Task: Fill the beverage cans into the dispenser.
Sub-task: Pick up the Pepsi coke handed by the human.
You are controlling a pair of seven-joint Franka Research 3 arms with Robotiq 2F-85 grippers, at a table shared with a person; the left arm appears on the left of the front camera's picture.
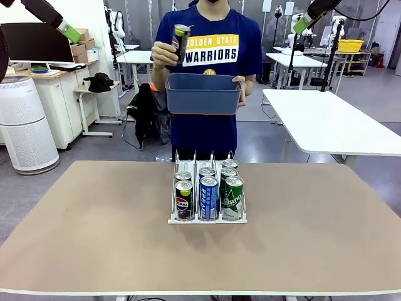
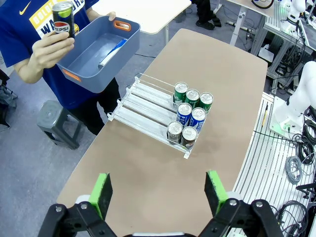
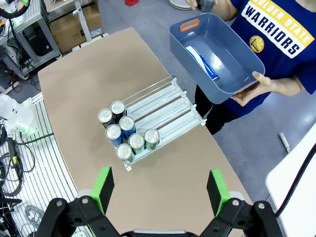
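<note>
Holding the left gripper (image 2: 158, 181) high above the left side of the counter (image 1: 94, 238), green pads (image 2: 102, 192) spread wide, gripping nothing.

Facing a person (image 1: 203, 135) standing at the far edge, lifting a black Pepsi can (image 1: 181, 41) upright in one hand (image 1: 164, 56) at chest height, just above the dark blue bin (image 1: 202, 94). Propping that bin against the body with the other hand (image 1: 242, 88), and carrying one blue can (image 2: 112, 53) on its side on the bin's floor.

Resting the dispenser (image 1: 207, 220) at the middle of the counter, back end at the far edge, low front lip toward the robot. Crowding seven beverage cans (image 3: 127, 123) upright against that lip:
- two black Pepsi cans (image 1: 184, 202) in the left lane
- two blue cans (image 1: 208, 198) in the middle lane
- three green cans (image 1: 232, 198) in the right lane, each close behind the next

Leaving the upper stretch of all three lanes bare.

Holding the right gripper (image 3: 160, 186) high over the right side, jaws likewise wide apart, touching nothing, well apart from dispenser and cans.
</note>
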